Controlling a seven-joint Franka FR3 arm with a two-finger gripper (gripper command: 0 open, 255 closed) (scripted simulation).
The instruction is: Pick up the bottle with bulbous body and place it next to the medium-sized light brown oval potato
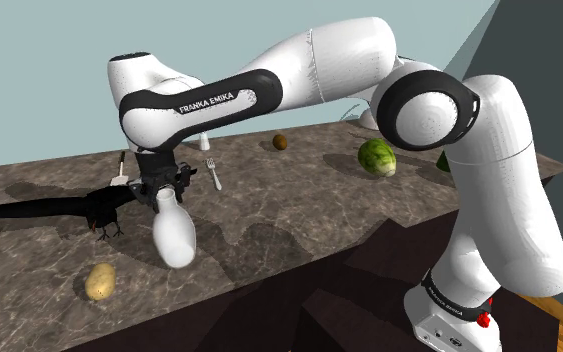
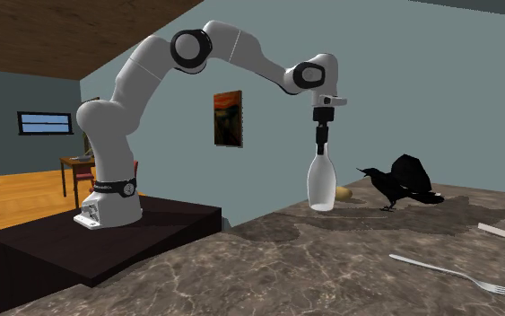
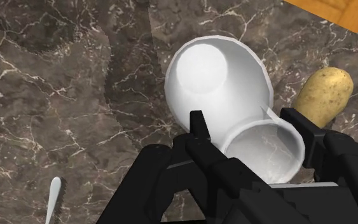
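Two black fingers of the gripper (image 1: 165, 192) (image 2: 322, 144) (image 3: 247, 127), clamped on the neck of the white bottle (image 1: 174, 235) (image 2: 321, 179) (image 3: 215, 83). Grips just below the open mouth, one finger on either side, as seen in the wrist view. Hangs mouth up, bulbous body below the fingers, over the dark marbled counter (image 1: 289, 210) (image 2: 286, 260) (image 3: 56, 76). Leans slightly in the shoulder view, stands upright in the second exterior view. Cannot tell whether the base touches the counter.

Light brown potato (image 1: 100, 282) (image 2: 343, 192) (image 3: 323, 95) on the counter near the bottle but apart from it. Lies below and to the left of the bottle in the shoulder view, and just behind it to the right in the second exterior view.

Black bird figure (image 1: 104, 205) (image 2: 403, 179) on the counter, to the left of the bottle in the shoulder view. Fork (image 1: 212, 172) beyond the gripper in the same view. Farther right along the counter, small brown ball (image 1: 281, 142) and green watermelon (image 1: 377, 157), both well apart from the bottle.
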